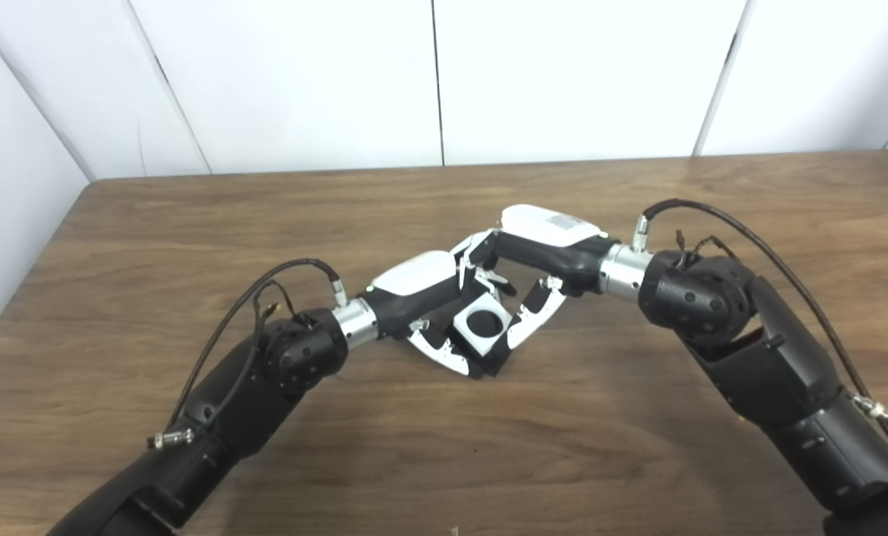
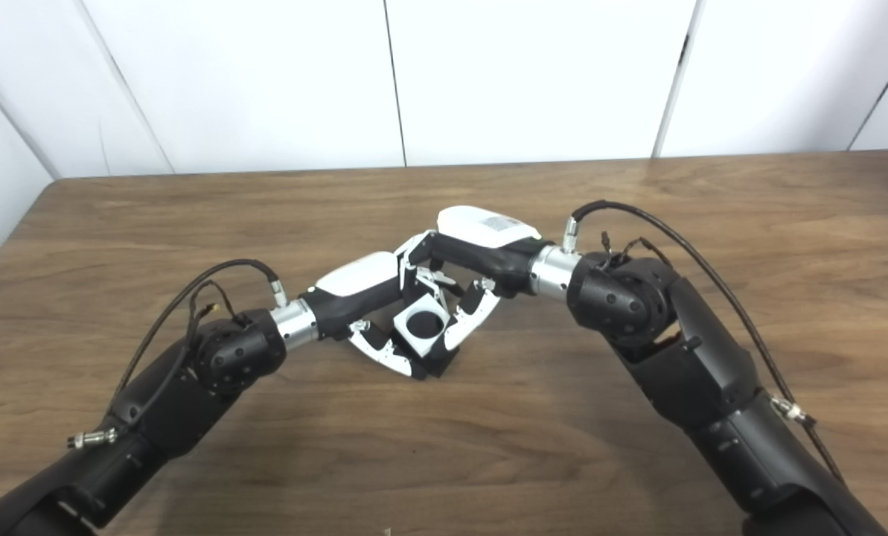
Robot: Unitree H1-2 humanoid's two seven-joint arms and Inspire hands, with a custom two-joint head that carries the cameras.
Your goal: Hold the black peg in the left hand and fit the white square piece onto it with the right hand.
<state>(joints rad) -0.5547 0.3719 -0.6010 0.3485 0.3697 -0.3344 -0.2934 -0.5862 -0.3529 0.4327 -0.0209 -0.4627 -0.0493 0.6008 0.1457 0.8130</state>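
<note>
The white square piece [image 1: 497, 306] is held above the table between my two hands, tilted like a diamond. A black round face [image 1: 484, 322] fills its centre hole; I take it for the end of the black peg, whose body is hidden. My left hand [image 1: 421, 286] comes in from the left, fingers curled under and around the piece's lower left side. My right hand [image 1: 540, 246] comes in from the right, with its fingers [image 1: 529, 324] closed on the piece's right edge. The two hands touch above the piece. It also shows in the right eye view [image 2: 436, 307].
The brown wooden table [image 1: 444, 447] stretches all round the hands. White wall panels [image 1: 444, 74] stand behind its far edge. Black cables [image 1: 711, 216] loop off both forearms.
</note>
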